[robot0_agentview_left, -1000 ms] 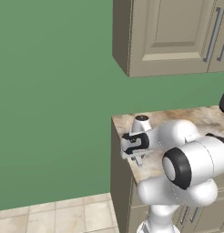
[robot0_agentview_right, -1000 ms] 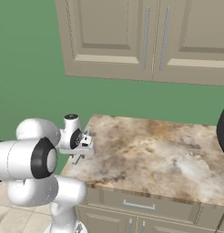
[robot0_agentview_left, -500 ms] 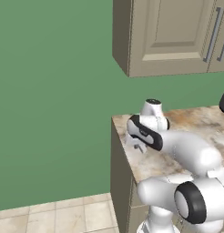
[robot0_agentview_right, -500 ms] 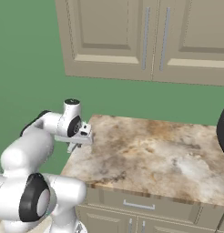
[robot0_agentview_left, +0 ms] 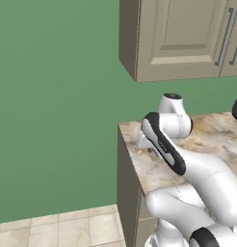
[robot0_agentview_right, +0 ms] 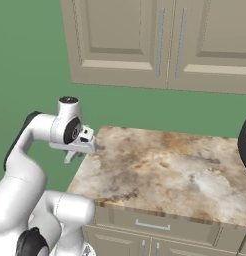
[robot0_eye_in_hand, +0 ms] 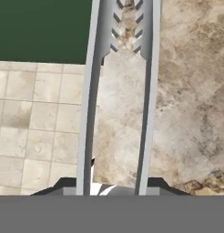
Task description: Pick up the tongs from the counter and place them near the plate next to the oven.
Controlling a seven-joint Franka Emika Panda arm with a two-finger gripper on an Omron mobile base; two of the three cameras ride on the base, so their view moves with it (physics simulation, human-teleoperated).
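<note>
Clearly the tongs (robot0_eye_in_hand: 118,91) are seen in the hand view, two long silver-grey arms running up the frame from the bottom edge, with serrated tips at the top. Both arms rise from between the dark finger tips of the end effector (robot0_eye_in_hand: 109,185), which is clamped on the tongs at their near end. The left arm of the tongs is seen over the beige floor tiles (robot0_eye_in_hand: 36,123) and the green wall (robot0_eye_in_hand: 41,29), the right arm over the marbled bench (robot0_eye_in_hand: 186,91); the bench edge is seen along the left arm. The tongs are held above the bench's end, not lying on it, as far as can be told.

In the right base view the end effector (robot0_agentview_right: 77,150) is seen at the left end of the bench (robot0_agentview_right: 165,170), just off its corner, hand pointing down. A small pale sliver under the hand is seen there, too small to be told apart as the tongs.

In the left base view the arm's wrist (robot0_agentview_left: 171,118) is seen over the left end of the bench (robot0_agentview_left: 212,135); the fingers are hidden behind the arm's dark-striped link.

Beige panelled wall cabinets (robot0_agentview_right: 160,42) with silver bar handles are hung above the bench. Beige drawers (robot0_agentview_right: 155,227) are seen under it. A dark rounded object (robot0_agentview_right: 245,142) is cut off by the right edge.
</note>
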